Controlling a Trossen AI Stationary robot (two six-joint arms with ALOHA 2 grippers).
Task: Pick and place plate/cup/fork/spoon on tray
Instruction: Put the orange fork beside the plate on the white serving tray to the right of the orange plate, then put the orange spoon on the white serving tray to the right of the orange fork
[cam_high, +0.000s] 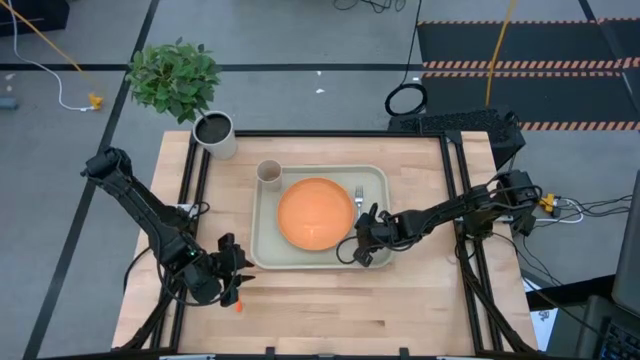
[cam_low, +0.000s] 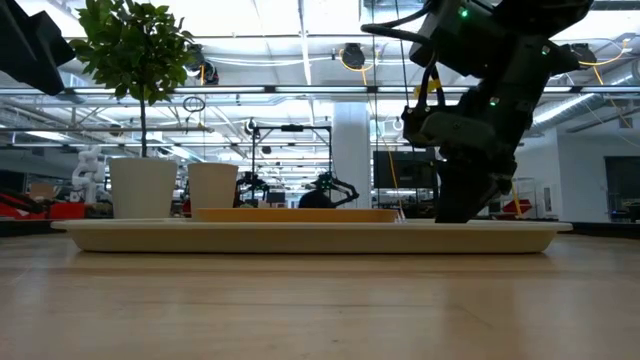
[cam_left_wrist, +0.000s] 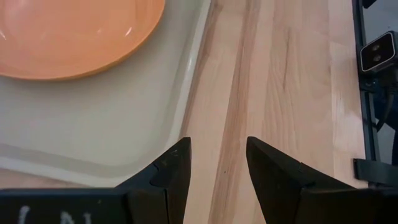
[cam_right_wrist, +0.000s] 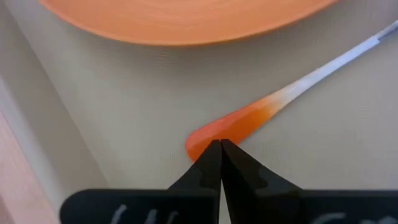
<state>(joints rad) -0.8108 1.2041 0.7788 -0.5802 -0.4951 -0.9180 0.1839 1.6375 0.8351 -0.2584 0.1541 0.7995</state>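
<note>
Pale wood table (cam_low: 300, 300) bears the tray (cam_low: 300, 236); right gripper (cam_right_wrist: 220, 144) pinched closed at fork (cam_right_wrist: 273, 102) handle.

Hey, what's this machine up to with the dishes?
It is setting tableware on a tray. An orange plate and a beige cup already sit on it, and a fork lies beside the plate. The right gripper is down on the tray, fingers shut at the tip of the fork's orange handle. The left gripper is open over the table beside the tray, holding nothing. An orange bit near it may be the spoon.
</note>
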